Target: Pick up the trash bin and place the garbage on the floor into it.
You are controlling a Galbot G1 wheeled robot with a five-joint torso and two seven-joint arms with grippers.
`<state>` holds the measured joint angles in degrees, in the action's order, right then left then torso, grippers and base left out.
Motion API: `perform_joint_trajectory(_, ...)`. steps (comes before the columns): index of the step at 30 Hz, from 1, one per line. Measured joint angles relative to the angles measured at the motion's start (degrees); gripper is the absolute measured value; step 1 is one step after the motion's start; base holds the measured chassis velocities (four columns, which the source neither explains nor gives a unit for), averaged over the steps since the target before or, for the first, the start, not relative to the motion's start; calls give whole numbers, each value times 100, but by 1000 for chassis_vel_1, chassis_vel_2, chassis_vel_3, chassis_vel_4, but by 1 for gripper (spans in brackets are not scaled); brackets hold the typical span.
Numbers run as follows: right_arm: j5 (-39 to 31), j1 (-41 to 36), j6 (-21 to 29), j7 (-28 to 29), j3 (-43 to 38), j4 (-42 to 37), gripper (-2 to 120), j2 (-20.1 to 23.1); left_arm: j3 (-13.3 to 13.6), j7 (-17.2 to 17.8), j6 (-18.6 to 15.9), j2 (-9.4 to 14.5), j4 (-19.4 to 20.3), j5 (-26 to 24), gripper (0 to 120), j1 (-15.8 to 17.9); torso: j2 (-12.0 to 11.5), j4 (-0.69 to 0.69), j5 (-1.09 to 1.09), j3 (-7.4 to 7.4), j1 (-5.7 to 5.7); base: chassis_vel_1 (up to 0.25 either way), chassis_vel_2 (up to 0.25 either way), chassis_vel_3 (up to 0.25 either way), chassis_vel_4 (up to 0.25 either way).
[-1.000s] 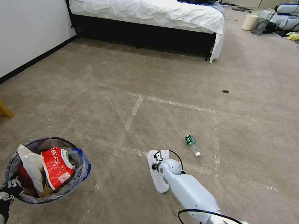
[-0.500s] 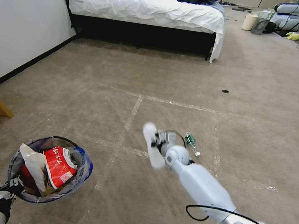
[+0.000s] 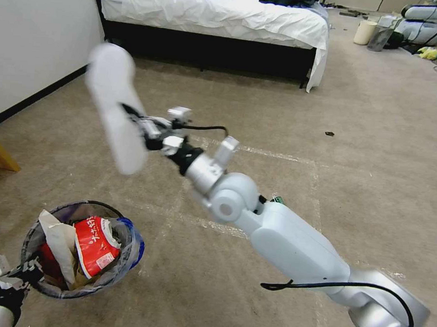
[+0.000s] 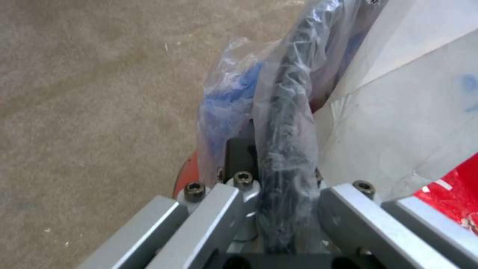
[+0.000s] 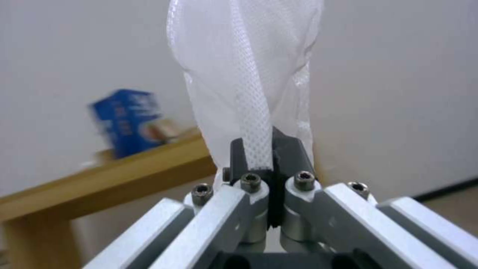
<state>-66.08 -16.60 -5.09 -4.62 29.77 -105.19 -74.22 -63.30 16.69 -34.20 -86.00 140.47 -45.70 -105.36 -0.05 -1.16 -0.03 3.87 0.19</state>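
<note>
From the head view, the right hand point(image 3: 141, 125) carries a white slipper sole point(image 3: 114, 107) high above the trash bin point(image 3: 82, 250) at near left. The left wrist view shows the left hand point(image 4: 279, 179) pinching the bin's bagged rim. In the right wrist view, the sole's mesh strap is pinched between pressed fingers (it looks light and floppy, so the strap seems a good hold).

White mesh slipper sole point(image 5: 244, 74); trash bin point(image 3: 124, 256) rim dark, apparently.
</note>
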Motion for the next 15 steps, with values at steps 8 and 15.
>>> perform_joint_trajectory(8,-293,75,-222,-76,680,-22,0,-190,-14,41,-44,3,38,-126,1,24,0,0,1,0,0,0,0,0,0)
perform_joint_trajectory(15,-36,-225,-393,-122,1232,192,0,-184,-28,101,-98,13,95,-262,1,35,0,-1,1,0,0,0,0,0,0)
